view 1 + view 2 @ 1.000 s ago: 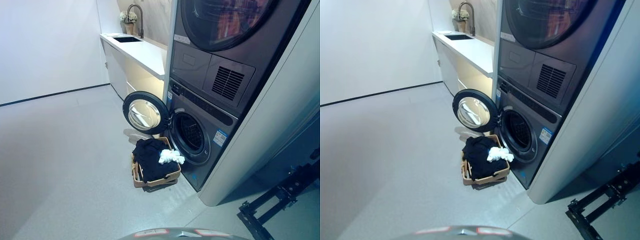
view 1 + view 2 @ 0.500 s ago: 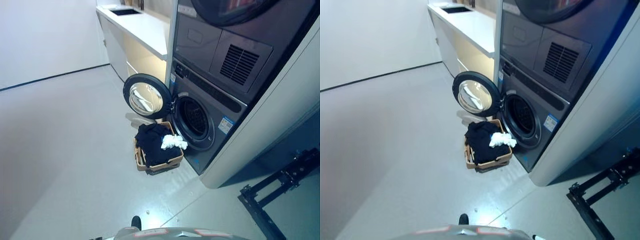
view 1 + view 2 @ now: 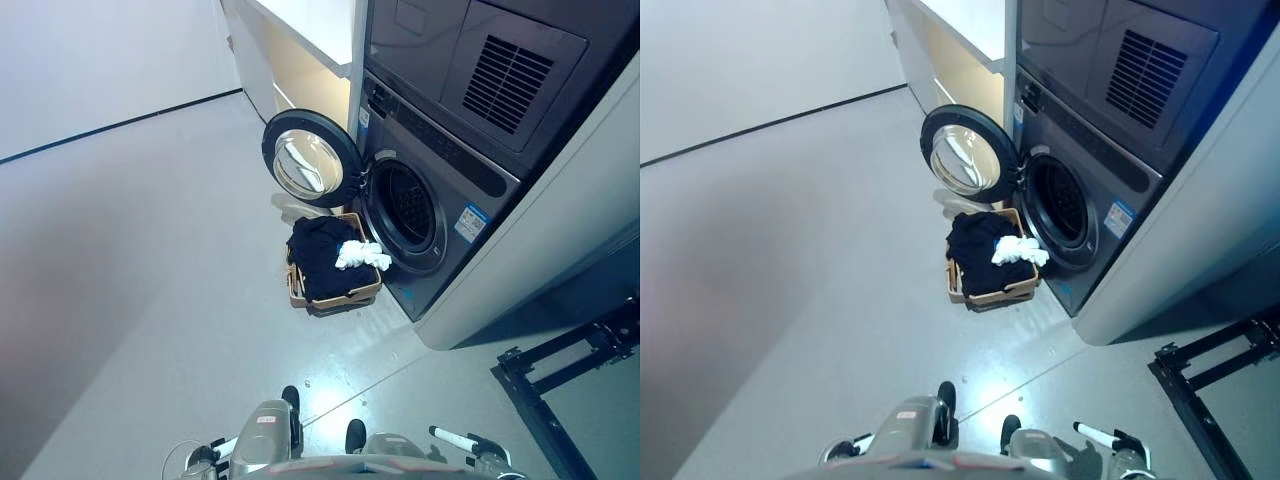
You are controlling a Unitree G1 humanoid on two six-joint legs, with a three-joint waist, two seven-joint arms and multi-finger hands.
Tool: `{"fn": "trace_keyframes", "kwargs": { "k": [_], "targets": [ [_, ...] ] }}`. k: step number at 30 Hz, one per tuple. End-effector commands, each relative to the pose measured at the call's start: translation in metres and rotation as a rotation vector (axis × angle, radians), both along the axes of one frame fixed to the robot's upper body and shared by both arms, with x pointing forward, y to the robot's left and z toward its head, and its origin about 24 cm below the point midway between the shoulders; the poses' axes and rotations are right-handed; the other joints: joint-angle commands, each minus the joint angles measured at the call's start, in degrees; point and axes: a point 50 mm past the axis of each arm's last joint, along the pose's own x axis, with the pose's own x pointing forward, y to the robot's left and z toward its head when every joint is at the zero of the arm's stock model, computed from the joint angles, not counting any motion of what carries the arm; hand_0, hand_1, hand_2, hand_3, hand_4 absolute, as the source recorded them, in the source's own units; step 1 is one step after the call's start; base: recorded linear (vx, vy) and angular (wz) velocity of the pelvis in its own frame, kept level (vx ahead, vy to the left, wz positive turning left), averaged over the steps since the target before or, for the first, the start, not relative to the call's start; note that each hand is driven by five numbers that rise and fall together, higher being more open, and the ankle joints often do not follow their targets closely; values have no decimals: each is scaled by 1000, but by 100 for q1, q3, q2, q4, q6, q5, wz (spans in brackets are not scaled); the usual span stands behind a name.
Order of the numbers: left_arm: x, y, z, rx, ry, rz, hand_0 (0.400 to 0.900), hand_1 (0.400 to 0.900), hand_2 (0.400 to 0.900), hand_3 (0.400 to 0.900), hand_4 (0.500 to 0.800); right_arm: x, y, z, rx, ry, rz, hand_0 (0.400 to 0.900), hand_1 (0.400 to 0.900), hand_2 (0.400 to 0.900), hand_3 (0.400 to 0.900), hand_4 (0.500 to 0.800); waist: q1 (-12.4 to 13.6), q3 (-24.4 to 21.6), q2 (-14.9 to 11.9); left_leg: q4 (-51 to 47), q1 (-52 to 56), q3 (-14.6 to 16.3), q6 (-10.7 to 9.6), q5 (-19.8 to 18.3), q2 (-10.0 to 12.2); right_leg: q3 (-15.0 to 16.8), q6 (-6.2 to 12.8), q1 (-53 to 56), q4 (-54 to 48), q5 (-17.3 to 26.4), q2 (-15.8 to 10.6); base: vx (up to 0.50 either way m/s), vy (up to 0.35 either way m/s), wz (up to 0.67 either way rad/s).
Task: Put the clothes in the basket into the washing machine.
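Observation:
A brown basket (image 3: 296, 291) stands on the floor right in front of the washing machine (image 3: 455, 190). It holds a heap of dark clothes (image 3: 320, 258) with a white cloth (image 3: 360, 256) on top at the machine's side. The round door (image 3: 305, 160) is swung open to the left and the drum opening (image 3: 405, 205) is dark. My left hand (image 3: 197, 460) and right hand (image 3: 472, 452) show only at the bottom edge, low and far from the basket, holding nothing that I can see.
A dryer (image 3: 500, 60) is stacked on the washer. A white counter (image 3: 315, 20) with lit cabinets runs behind the door. A black metal frame (image 3: 560, 365) lies on the floor at the right. Grey floor (image 3: 140, 260) spreads to the left.
The view has tipped downward and shifted, so basket and machine sit higher and further right. Both hands have come into view at the bottom edge. Basket, clothes and door have not moved.

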Motion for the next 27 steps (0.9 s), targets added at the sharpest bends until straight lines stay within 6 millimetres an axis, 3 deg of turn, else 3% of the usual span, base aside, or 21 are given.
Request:
{"fn": "trace_keyframes", "kwargs": {
  "k": [1, 3, 5, 6, 8, 10, 13, 16, 19, 25, 27],
  "targets": [
    [-18, 6, -1, 33, 9, 60, 900, 900, 900, 900, 800, 8, -19, 9, -91, -38, 40, 900, 900, 900, 900, 800, 11, -67, 127, -462, -529, 22, 485, 260, -132, 43, 455, 269, 410, -1010, 224, 329, 146, -3],
    [-26, 6, -2, 37, 26, 82, 900, 900, 900, 900, 800, 10, -16, 9, -83, -41, 51, 900, 900, 900, 900, 800, 59, -200, 98, -924, -609, 148, 362, 468, 41, 168, 527, 643, 222, -1117, 189, 508, 234, -32],
    [-29, 8, -2, 36, 38, 91, 900, 900, 900, 900, 800, 10, -12, 7, -67, -40, 55, 900, 900, 900, 900, 800, 127, -299, 45, -1026, -448, 264, 412, 509, 88, 279, 575, 780, 113, -1116, 149, 500, 243, -45],
    [-31, 12, -2, 49, 44, 84, 900, 900, 900, 900, 800, 8, -5, 4, -47, -36, 54, 900, 900, 900, 900, 800, 180, -443, -84, -783, -443, 354, 465, 596, 67, 312, 643, 878, 92, -1150, -21, 504, 311, -33],
    [-29, 13, -1, 54, 37, 77, 900, 900, 900, 900, 800, 8, -2, 3, -39, -39, 49, 900, 900, 900, 900, 800, 222, -509, -166, -507, -541, 379, 541, 459, 13, 327, 706, 866, 93, -1154, -128, 481, 323, -30],
    [-17, 22, 2, 75, 0, 48, 900, 900, 900, 900, 800, 12, 7, 1, -10, -54, 64, 900, 900, 900, 900, 800, 291, -598, -390, 72, -737, 448, 783, 33, -139, 365, 874, 737, 286, -1085, -381, 481, 403, -15],
    [-3, 30, 7, 97, -37, 29, 900, 900, 900, 900, 800, 23, 12, 2, 2, -88, 75, 900, 900, 900, 900, 800, 372, -648, -568, 255, -732, 436, 1032, -402, -311, 409, 1106, 389, 947, -555, -563, 351, 349, -1],
    [11, 38, 12, 121, -67, 10, 900, 900, 900, 900, 800, 38, 16, 6, 10, -145, 74, 900, 900, 900, 900, 800, 375, -512, -650, 214, -480, 398, 1265, -707, -503, 403, 1223, -232, 2297, 449, -741, 268, 356, 8],
    [21, 43, 15, 136, -93, 5, 900, 900, 900, 900, 800, 50, 20, 10, 15, -201, 75, 900, 900, 900, 900, 800, 262, -263, -534, 57, -72, 304, 1427, -807, -631, 244, 1026, -812, 3376, 870, -932, 169, 304, 12],
    [38, 46, 21, 155, -131, 2, 900, 900, 900, 900, 800, 68, 26, 16, 22, -274, 95, 900, 900, 900, 900, 800, 72, 18, -359, -270, 471, 152, 1409, -806, -526, 174, 853, -1647, 3315, 98, -606, 150, 133, 20],
    [46, 44, 22, 154, -149, -12, 900, 900, 900, 900, 800, 75, 30, 18, 26, -297, 108, 900, 900, 900, 900, 800, 40, 105, -307, -311, 617, 109, 1337, -873, -472, 198, 851, -1875, 2514, -220, -357, 161, -11, 20]
  ]
}}
